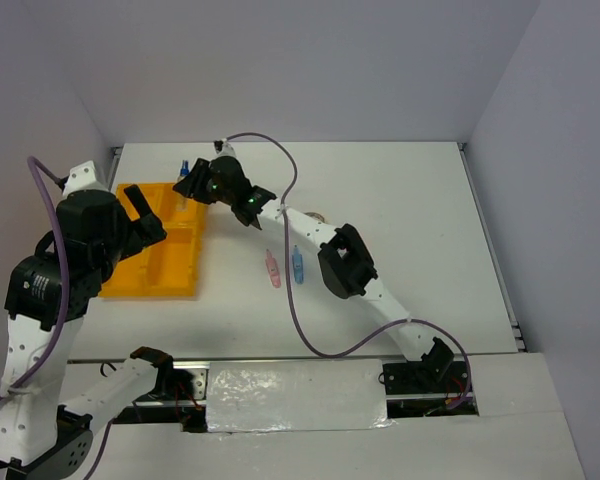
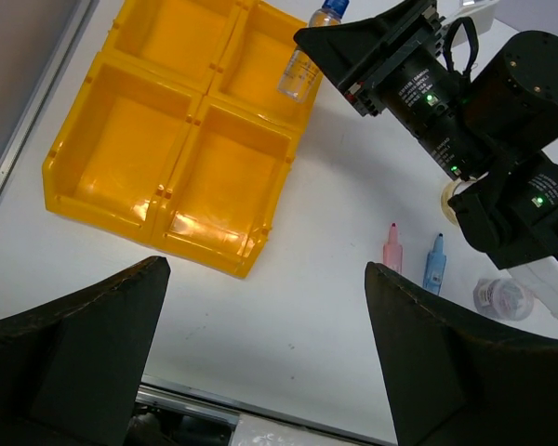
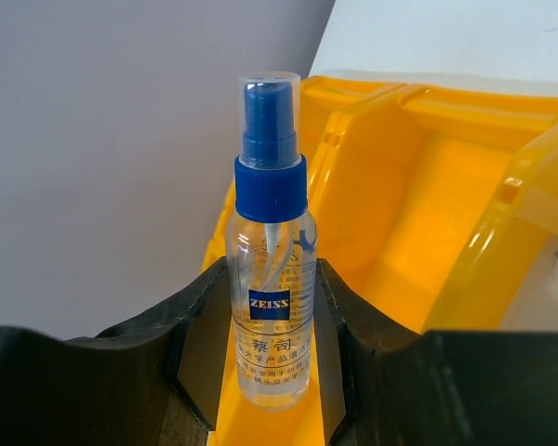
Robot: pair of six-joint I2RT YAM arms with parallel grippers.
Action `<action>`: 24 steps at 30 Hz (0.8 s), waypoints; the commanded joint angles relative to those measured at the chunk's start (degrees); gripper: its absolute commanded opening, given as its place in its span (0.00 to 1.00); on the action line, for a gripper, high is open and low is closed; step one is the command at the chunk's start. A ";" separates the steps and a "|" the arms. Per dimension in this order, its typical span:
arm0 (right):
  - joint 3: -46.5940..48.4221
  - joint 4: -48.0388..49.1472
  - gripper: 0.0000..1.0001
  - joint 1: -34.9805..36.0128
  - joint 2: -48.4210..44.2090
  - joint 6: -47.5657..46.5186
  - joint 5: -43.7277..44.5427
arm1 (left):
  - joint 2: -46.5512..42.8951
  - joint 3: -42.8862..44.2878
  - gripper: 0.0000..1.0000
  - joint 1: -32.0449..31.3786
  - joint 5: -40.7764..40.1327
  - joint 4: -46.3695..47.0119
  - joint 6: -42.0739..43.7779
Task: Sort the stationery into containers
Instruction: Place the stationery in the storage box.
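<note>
The right gripper is closed partway on a clear bottle, its two dark fingers pressing the lower body from either side so that the bottle stands upright between them. The bottle has a blue screw collar and a blue spray head under a clear cap. Its label has a blue patch with "ZEISS" in white capitals. Below that are two Chinese characters and some lines of finer print, too small to read. Bottle and gripper hang at the far right corner of the yellow-orange tray, above the rim of its far right compartment; whether the bottle's base touches the plastic cannot be told. The tray is divided two by two into four compartments and lies by the left edge of the worktop, towards its far left corner. The left gripper hovers over the near side of the tray with its jaws as wide apart as they go and nothing between them. Near the middle of the worktop, well apart from the tray, a pink piece and a blue piece lie just beside each other, pointing the same way. Further towards the right edge, a beige tape ring shows partly from behind the right arm, and a small round jar stands near it.
</note>
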 commanded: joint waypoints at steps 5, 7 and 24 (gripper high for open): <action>4.07 2.26 0.31 -0.67 2.22 -5.22 -0.07 | -1.38 -1.38 0.99 -0.07 2.75 3.33 2.26; 4.07 1.82 0.33 -0.76 2.05 -5.75 -0.25 | -1.56 -2.17 0.99 -0.07 3.36 3.60 2.43; 2.23 -0.20 0.73 -0.50 -1.55 -8.48 -1.04 | -2.35 -2.52 0.99 -0.07 4.69 3.07 2.79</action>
